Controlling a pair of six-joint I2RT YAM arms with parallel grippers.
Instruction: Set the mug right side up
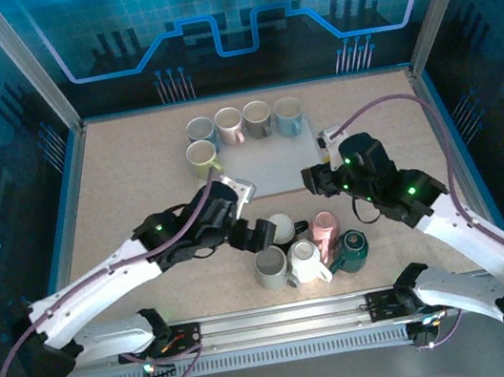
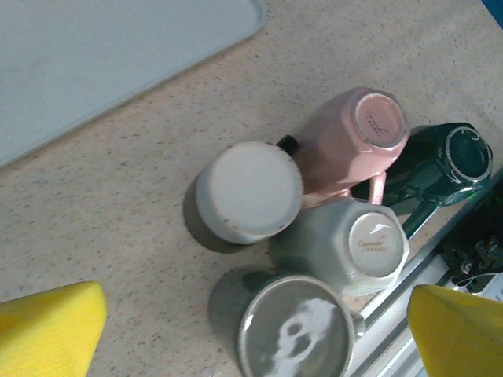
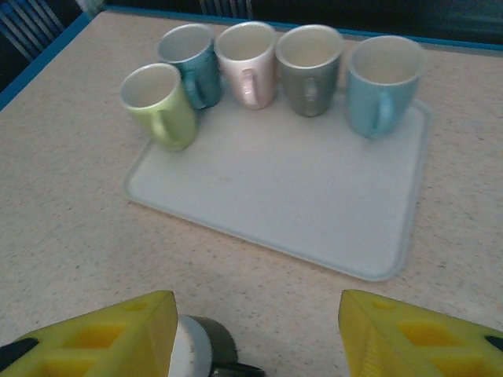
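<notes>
Five upright mugs are lined along the tray at 12 o'clock. Five inverted mugs are left at 6 o'clock. The left gripper is held wide open over the white mug. The right gripper is seen part open and empty.

Tabletop: speckled beige, with a blue border at the far edge.

Tray: flat, pale grey, rounded corners, lying on the tabletop.

Mugs, five, all upright with mouths up:
- teal mug, pink mug, grey-green mug and light blue mug, in a row along the tray's far edge
- light green mug, at the tray's left corner, just in front of the teal mug

End effector: two yellow fingers at the lower corners, standing well apart, with mostly bare tabletop between them.

Rounded white-and-dark object: just beside the left-hand finger, cut off by the lower edge; kind not determinable.
</notes>
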